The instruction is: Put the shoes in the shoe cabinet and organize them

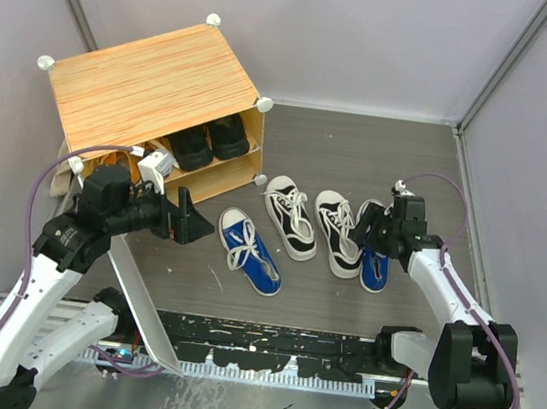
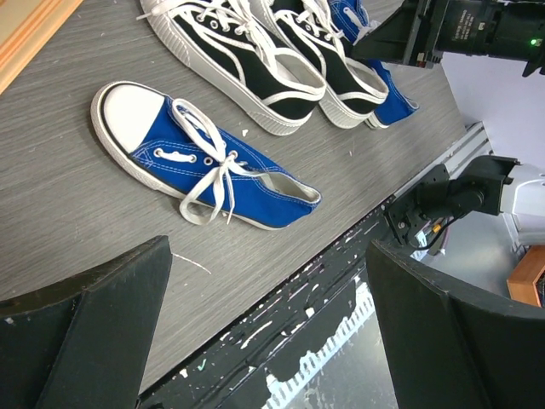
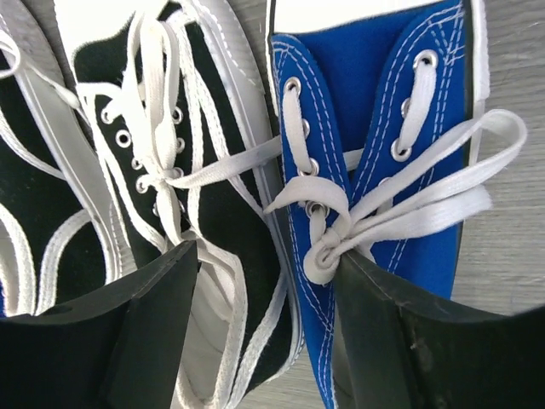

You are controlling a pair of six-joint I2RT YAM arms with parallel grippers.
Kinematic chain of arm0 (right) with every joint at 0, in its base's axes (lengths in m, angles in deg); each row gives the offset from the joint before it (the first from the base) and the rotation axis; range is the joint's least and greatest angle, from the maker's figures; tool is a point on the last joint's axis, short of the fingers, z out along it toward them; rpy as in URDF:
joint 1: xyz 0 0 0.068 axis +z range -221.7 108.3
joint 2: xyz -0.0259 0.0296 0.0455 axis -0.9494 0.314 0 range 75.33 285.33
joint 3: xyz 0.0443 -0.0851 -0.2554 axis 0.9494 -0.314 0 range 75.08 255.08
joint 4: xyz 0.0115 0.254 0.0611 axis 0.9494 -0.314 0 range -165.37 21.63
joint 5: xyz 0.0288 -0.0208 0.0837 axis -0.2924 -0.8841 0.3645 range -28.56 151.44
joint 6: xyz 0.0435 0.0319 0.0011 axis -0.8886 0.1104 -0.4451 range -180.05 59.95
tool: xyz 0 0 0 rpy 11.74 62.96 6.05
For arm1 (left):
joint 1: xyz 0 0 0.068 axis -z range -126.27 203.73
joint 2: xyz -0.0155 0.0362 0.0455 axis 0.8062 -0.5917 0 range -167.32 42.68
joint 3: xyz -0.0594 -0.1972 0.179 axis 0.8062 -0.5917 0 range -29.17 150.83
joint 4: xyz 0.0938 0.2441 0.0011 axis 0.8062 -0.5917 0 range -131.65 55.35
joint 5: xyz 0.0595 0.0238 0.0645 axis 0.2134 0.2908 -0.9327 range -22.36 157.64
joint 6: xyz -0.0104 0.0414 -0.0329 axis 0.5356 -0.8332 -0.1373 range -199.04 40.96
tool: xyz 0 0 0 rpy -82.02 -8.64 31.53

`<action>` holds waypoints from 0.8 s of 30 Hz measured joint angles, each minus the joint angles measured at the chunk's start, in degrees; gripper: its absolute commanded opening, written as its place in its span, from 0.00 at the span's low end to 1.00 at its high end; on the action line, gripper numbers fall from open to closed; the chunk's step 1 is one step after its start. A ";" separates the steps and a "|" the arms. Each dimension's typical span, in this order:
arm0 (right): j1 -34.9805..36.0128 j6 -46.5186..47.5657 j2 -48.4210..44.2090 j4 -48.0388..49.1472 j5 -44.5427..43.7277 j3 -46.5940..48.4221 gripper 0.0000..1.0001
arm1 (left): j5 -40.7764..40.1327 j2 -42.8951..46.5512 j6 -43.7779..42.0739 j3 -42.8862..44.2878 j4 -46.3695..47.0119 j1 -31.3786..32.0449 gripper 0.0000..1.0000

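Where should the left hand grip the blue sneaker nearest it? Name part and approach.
Probably the heel collar, from above. The blue sneaker sits upright on its sole, opening up, so the left hand can pinch the side wall, one finger inside, one outside, clear of the loose laces.

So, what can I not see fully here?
Top view: the top of the striped wood-grain shoe cabinet hides its shelves beyond the black shoes at the opening.
Top view: the right claw covers much of the far-right blue canvas sneaker.
Right wrist view: that sneaker's heel is hidden behind the claw fingers.
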 measured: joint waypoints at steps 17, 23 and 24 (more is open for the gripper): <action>0.00 -2.89 0.28 -5.42 -7.43 6.08 0.61 | -0.37 0.63 0.04 -0.63 0.09 0.00 0.98; 0.00 -3.28 5.14 -4.68 -7.72 4.90 0.59 | -0.39 0.37 0.02 -0.63 0.07 0.00 0.98; 0.00 -3.32 6.08 -4.00 -7.76 4.81 0.59 | -0.46 0.35 0.00 -0.63 0.04 0.00 0.98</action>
